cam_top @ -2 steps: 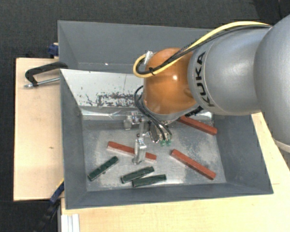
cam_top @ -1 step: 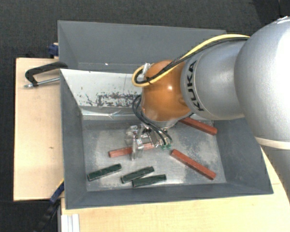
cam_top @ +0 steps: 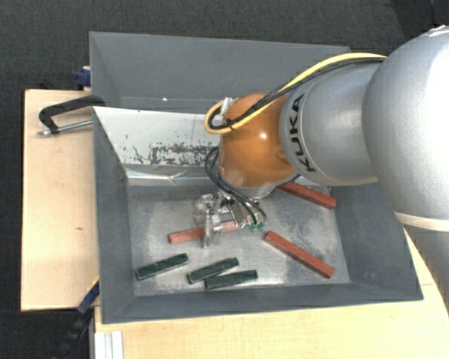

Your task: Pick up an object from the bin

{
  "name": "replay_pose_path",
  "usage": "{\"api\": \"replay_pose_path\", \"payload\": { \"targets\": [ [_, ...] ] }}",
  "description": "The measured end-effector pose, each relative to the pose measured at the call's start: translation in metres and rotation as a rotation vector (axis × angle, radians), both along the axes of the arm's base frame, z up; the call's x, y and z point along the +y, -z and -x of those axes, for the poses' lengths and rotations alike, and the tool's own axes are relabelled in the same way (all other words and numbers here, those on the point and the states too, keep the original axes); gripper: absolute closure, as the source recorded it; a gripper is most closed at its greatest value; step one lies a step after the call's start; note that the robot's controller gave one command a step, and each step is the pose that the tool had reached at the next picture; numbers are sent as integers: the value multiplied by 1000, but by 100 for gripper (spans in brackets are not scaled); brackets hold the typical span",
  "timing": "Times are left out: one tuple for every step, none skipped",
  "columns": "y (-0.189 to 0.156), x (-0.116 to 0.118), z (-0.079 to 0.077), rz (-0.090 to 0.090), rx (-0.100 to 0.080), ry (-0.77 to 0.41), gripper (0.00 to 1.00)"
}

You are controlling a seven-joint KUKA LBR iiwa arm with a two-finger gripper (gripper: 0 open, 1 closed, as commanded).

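Note:
My gripper (cam_top: pixel 209 226) is low in the middle of the bin, its metal fingers down around a reddish-brown flat stick (cam_top: pixel 185 235) that lies on the floor. The stick's left part sticks out to the left of the fingers; its right part is hidden by them. The fingers look closed on the stick. Just right of the gripper lies another reddish-brown stick (cam_top: pixel 299 254), slanting down to the right. Below the gripper three dark green sticks lie near the front wall: one on the left (cam_top: pixel 161 267), two close together (cam_top: pixel 213 269) (cam_top: pixel 230 279).
A third reddish-brown stick (cam_top: pixel 308 194) lies at the back right, partly under the arm's orange cover. The arm covers the bin's right back part.

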State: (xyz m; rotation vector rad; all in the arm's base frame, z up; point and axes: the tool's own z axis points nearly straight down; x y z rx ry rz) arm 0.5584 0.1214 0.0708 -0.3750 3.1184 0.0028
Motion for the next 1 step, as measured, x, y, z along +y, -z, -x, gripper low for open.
{"api": "replay_pose_path", "payload": {
  "targets": [
    [-181,-1,13,-1,-12,-28,100]
  ]
}}
